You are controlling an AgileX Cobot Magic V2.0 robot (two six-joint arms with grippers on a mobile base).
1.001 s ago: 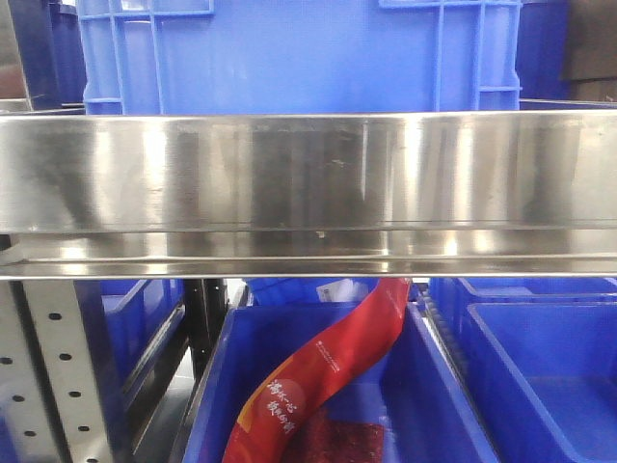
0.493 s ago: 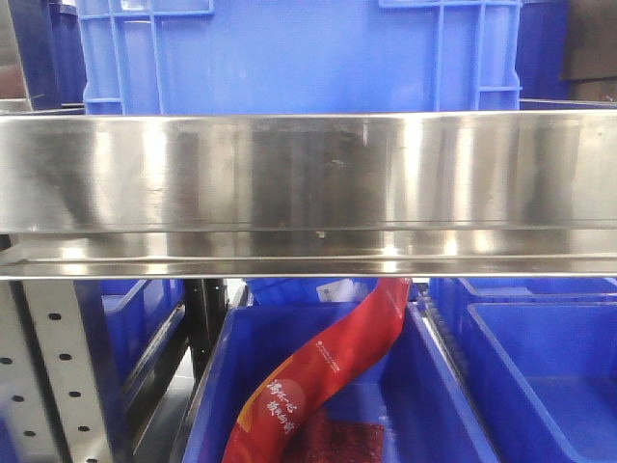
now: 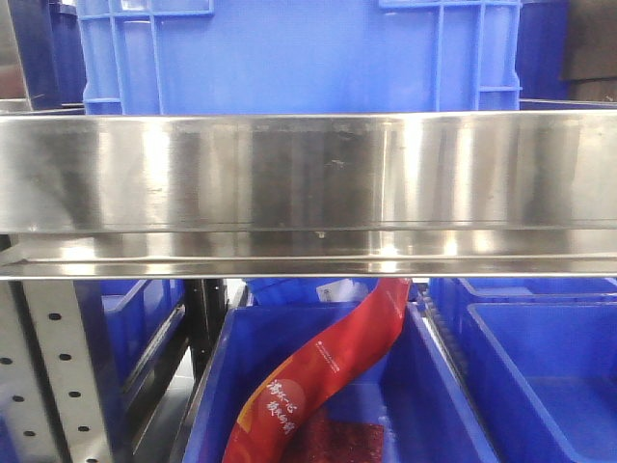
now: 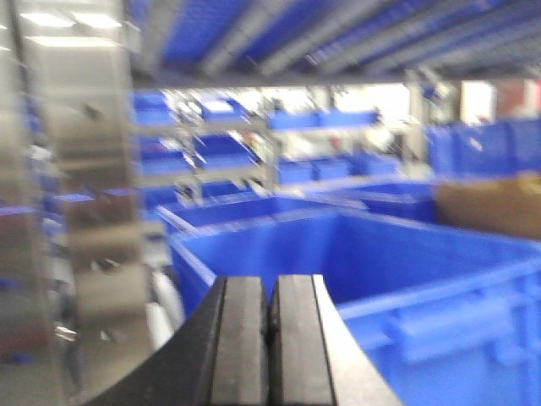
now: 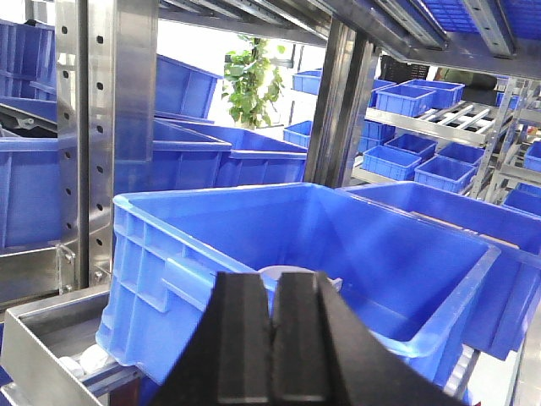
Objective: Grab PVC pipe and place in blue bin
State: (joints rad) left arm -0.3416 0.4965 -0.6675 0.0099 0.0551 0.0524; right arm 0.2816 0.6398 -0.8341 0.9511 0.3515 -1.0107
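In the right wrist view my right gripper point(image 5: 272, 281) is shut with nothing between its black pads. It points at a large blue bin point(image 5: 169, 245) on a roller shelf. Just beyond the fingertips, inside that bin, shows a pale grey rounded piece point(image 5: 294, 271) that looks like the PVC pipe, mostly hidden behind the fingers. In the blurred left wrist view my left gripper point(image 4: 270, 286) is also shut and empty, facing another open blue bin point(image 4: 406, 254). Neither gripper appears in the front view.
The front view holds a steel shelf beam point(image 3: 308, 183) with a blue bin point(image 3: 299, 53) on top. Below it, a blue bin point(image 3: 222, 386) holds a red bag point(image 3: 328, 367). Steel uprights point(image 5: 110, 127) and more blue bins point(image 5: 414, 139) surround the right arm.
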